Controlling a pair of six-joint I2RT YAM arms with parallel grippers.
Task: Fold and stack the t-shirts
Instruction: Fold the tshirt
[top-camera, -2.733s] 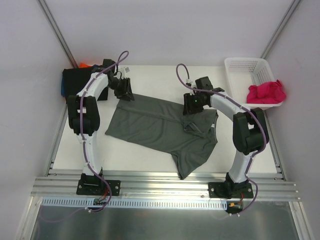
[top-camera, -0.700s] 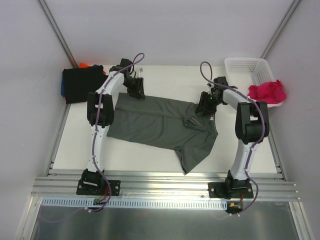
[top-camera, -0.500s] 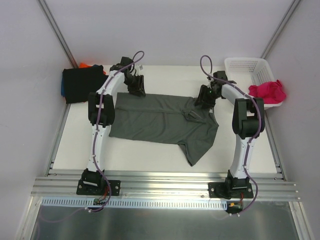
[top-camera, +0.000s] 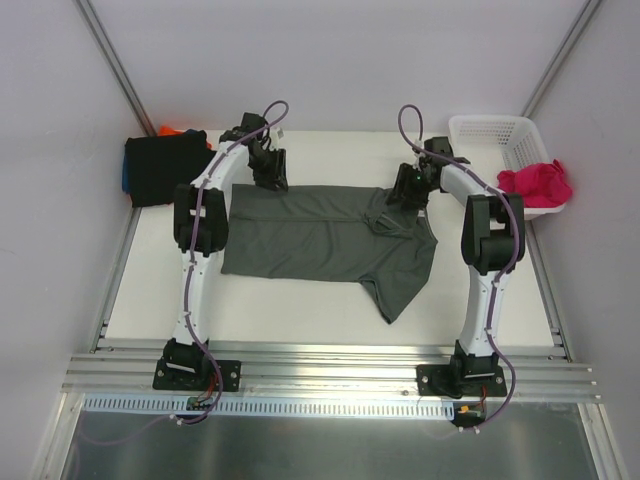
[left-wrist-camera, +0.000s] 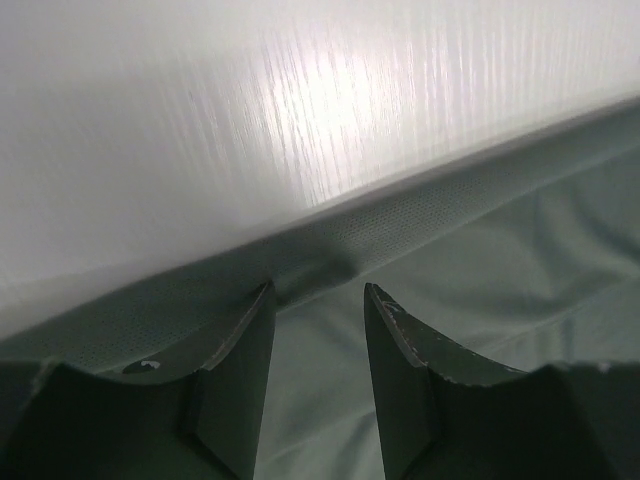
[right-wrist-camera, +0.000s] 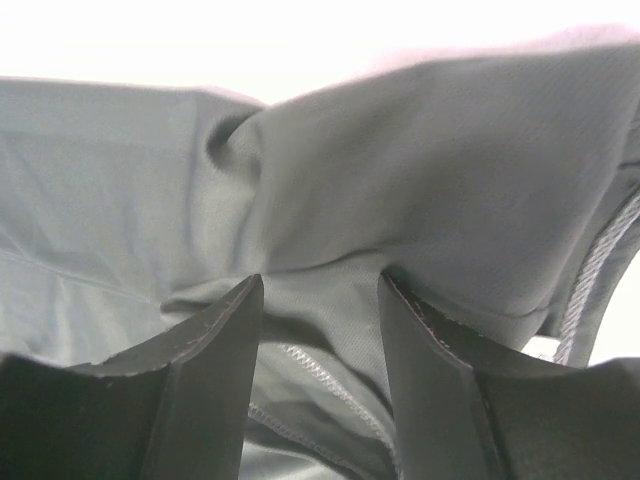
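With the dark grey t-shirt (top-camera: 310, 235) lying spread across the middle of the table (top-camera: 300, 312), the left gripper (left-wrist-camera: 318, 292) and right gripper (right-wrist-camera: 320, 282) are hovering at its far edge, fingers apart, clamping nothing, so they should probably be lifting away evenly without snagging the flattened hem.

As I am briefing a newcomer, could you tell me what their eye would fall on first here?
A dark grey t-shirt lies spread across the middle of the table. Both arms reach to its far edge, the left arm's fingers parted at the hem and the right arm's fingers parted over bunched cloth. A magenta-pink shirt spills over the rim of the white basket at the far right.
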